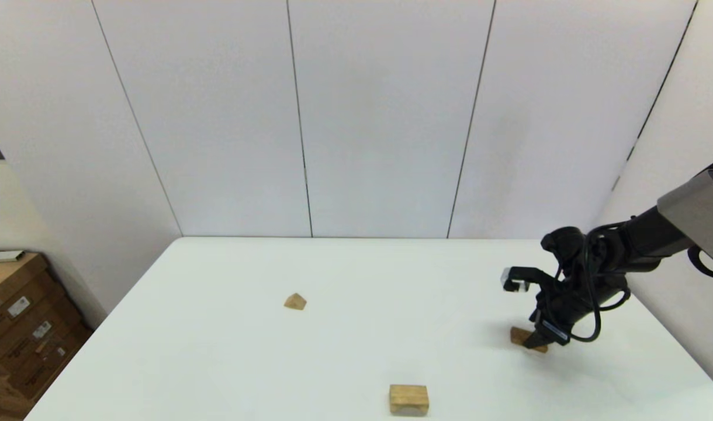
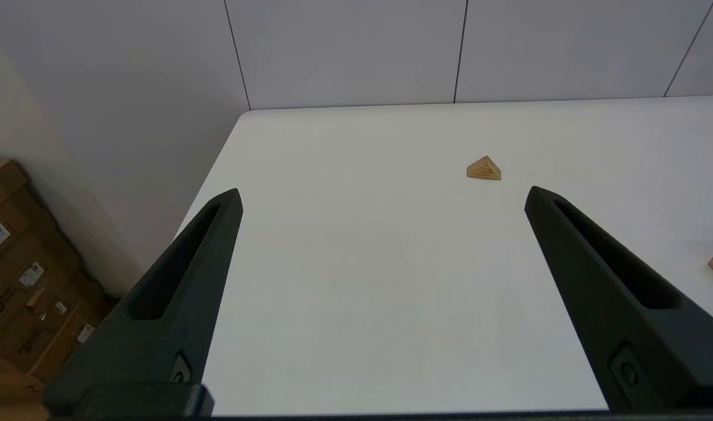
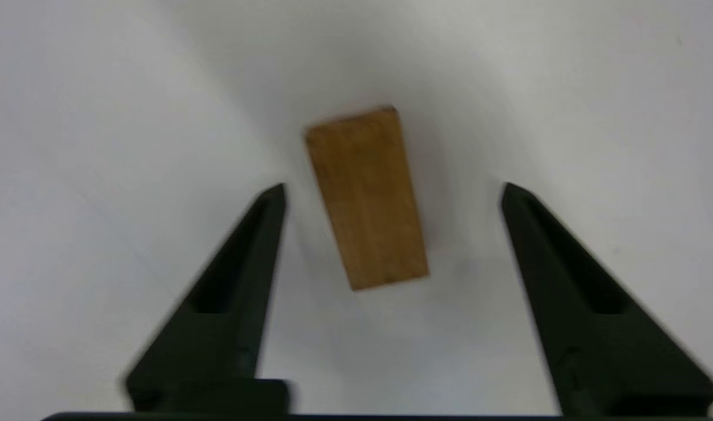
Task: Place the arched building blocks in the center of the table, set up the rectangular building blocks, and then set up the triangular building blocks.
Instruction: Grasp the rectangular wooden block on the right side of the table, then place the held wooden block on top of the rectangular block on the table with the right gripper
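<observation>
**Mara:** Since the right tool [image 1: 539, 342] hangs low over the rectangular block [image 1: 521, 336] at the right side of the surface [image 1: 345, 362], is it gripping it?

**Jon:** No. In the right wrist view its fingers [image 3: 263, 234] are spread wide, one on each long side of the slab [image 3: 365, 196], with white surface showing between wood and finger on both sides. The slab lies flat, and I judge the tool is straddling it that way so that closing would catch its narrow width.

**Mara:** And the arched one?

**Jon:** The arched block [image 1: 409, 399] sits near the front edge, a little right of the middle, well apart from the tool. By the task it belongs in the center, and from here I would say that step is not done, or only roughly.

**Mara:** The triangular block?

**Jon:** The triangular block [image 1: 295, 301] rests peak up, left of center and farther back, alone.

**Mara:** What about the left tool?

**Jon:** The left tool [image 2: 383, 199] shows only in its own wrist view, parked off the near left corner, fingers spread, holding nothing. It faces the wedge [image 2: 484, 168] from a distance.

**Mara:** Count them.

**Jon:** Three blocks: one arched, one rectangular, one triangular. Two tools, both spread. Cardboard boxes [image 1: 23, 327] stand on the floor to the left.
</observation>
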Motion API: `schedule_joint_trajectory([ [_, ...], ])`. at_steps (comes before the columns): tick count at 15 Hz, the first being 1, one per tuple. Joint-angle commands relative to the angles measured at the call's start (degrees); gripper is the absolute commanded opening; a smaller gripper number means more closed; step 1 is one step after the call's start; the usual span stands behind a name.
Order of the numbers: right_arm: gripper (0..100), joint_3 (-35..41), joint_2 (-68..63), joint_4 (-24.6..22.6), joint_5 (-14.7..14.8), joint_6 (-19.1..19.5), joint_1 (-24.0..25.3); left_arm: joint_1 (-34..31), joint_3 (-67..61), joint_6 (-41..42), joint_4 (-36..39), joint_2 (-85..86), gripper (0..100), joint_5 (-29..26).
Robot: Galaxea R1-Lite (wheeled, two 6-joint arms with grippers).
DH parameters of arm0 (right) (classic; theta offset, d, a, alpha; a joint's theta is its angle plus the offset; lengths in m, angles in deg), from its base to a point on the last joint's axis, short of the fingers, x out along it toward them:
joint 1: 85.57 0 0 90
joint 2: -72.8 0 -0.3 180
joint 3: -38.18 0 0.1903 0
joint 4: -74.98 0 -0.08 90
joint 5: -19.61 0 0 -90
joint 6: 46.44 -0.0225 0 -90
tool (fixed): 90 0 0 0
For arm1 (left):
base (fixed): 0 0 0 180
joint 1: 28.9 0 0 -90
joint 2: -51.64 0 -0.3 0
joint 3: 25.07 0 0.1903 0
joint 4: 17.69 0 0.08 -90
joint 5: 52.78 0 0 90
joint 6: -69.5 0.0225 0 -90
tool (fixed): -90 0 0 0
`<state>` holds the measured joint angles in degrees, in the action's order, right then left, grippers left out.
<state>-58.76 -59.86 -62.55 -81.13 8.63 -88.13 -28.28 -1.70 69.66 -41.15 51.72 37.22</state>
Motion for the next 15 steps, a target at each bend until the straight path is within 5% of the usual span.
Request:
schedule_joint_trajectory([
  [1, 0, -0.08, -0.41, 0.23, 0.02, 0.31, -0.52, -0.01, 0.0, 0.02, 0.01, -0.07, 100, 0.0],
  [15, 0, 0.01, 1.96, 1.64, -0.16, 0.39, -0.69, -0.01, 0.0, 0.02, 0.01, -0.07, 100, 0.0],
])
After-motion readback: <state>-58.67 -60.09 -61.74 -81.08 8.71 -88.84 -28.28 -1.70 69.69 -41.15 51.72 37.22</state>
